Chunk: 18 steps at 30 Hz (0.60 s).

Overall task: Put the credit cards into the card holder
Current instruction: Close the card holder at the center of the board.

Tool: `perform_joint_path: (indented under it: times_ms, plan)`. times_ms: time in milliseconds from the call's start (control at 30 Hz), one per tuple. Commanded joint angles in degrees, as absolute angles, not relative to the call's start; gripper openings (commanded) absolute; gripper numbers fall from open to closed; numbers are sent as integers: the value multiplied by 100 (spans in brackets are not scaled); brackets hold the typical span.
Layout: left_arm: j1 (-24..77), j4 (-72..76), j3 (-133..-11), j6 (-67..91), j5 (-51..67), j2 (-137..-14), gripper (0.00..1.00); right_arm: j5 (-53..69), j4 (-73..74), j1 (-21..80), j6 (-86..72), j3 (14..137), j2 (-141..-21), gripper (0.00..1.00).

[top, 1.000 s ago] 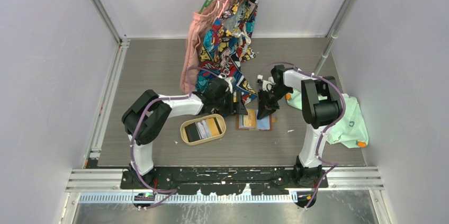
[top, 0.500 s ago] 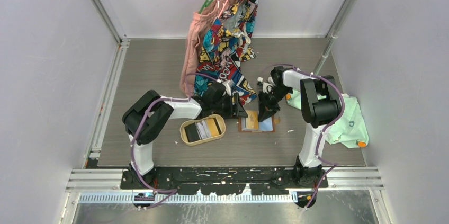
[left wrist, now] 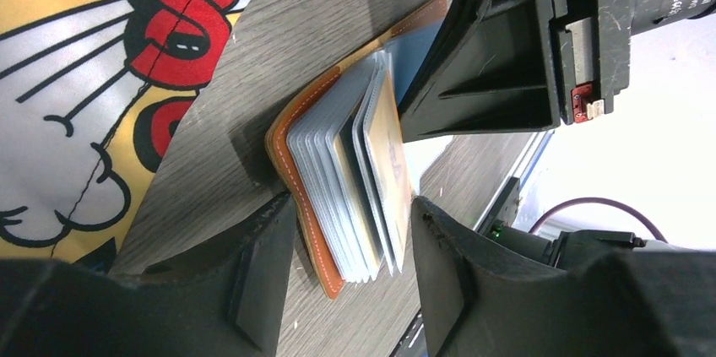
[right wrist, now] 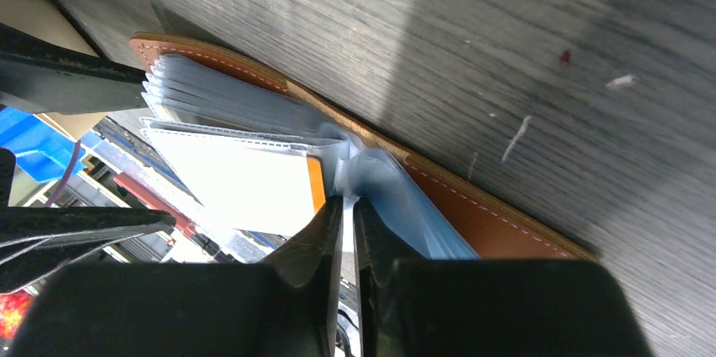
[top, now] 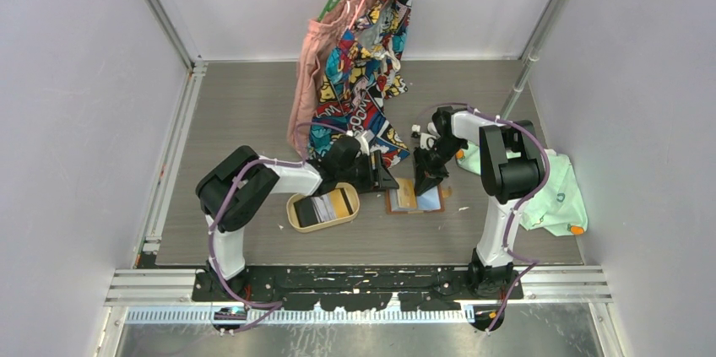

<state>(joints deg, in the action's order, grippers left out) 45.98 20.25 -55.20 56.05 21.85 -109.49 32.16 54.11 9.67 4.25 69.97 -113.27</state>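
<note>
The tan leather card holder (top: 415,199) lies open on the table, its clear sleeves fanned out. In the left wrist view its cover (left wrist: 287,133) and stack of sleeves (left wrist: 338,175) stand between the fingers of my left gripper (left wrist: 350,235). That gripper is open and straddles the stack, with a thin gap at the right finger. My right gripper (right wrist: 348,205) is shut on one clear sleeve beside the holder's spine (right wrist: 473,213). Three credit cards, black (top: 306,212), striped (top: 323,207) and yellow (top: 340,201), lie in the oval wooden tray (top: 293,210).
A comic-print garment (top: 363,62) and a pink one (top: 306,78) hang from a pink and a green hanger down to the table behind the left gripper. A mint-green cloth (top: 557,197) lies at the right edge. A metal pole (top: 540,28) rises at the back right.
My left gripper's jaws have narrowed around the holder's sleeves and the arm has come slightly nearer. The holder has slid and turned a little to the right with the right gripper.
</note>
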Motion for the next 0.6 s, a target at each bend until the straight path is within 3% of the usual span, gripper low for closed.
perform_joint_path:
  times_ms: [0, 333, 567]
  plan:
    - [4763, 3129, -5392, 5949, 2268, -10628, 52, 3252, 5166, 1029, 475, 7112, -11228, 16]
    - [4804, 4039, -5153, 6350, 2260, -10679, 39, 3285, 5190, 1026, 492, 7136, -11203, 16]
    - [4931, 4169, -5286, 6424, 2295, -10919, 39, 3298, 5210, 1013, 508, 7150, -11103, 16]
